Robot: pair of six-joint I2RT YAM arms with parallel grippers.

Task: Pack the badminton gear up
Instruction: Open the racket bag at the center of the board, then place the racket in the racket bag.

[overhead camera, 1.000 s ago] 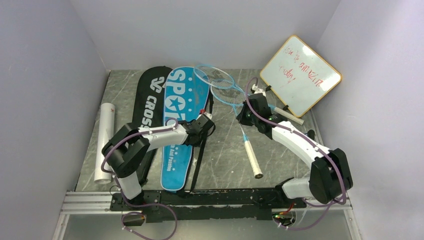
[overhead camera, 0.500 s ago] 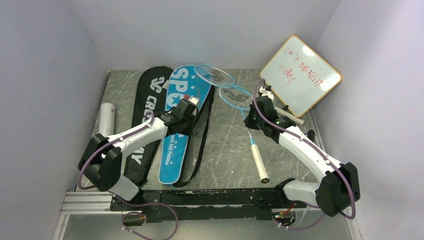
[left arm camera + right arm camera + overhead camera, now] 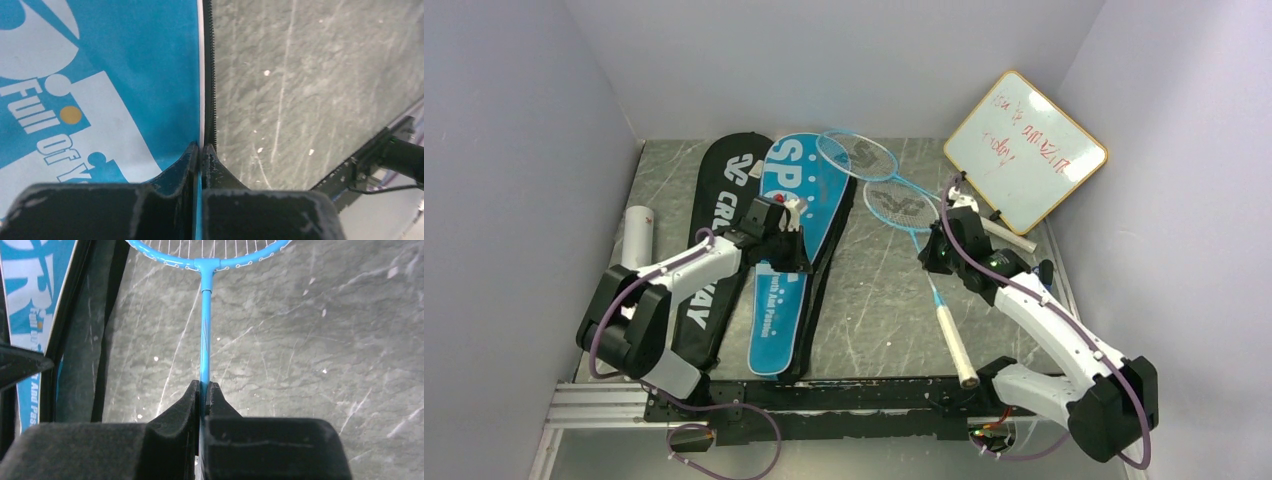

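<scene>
Pinching the slick blue bag [image 3: 125, 75] by its toothed zipper edge, my left gripper [image 3: 201, 150] is clamped tight. My right gripper [image 3: 204, 390] squeezes the thin light-blue racket [image 3: 205, 325] by its shaft, with the scratched marbled table [image 3: 310, 340] beneath. Since a second ago the racket has slid nearer my bases, and its strung head is cut off in my right wrist view.

White "Full of Y" on blue bag [image 3: 150, 65], "CR" on black bag [image 3: 724, 178], red scrawl on whiteboard [image 3: 1024, 150] unreadable
</scene>
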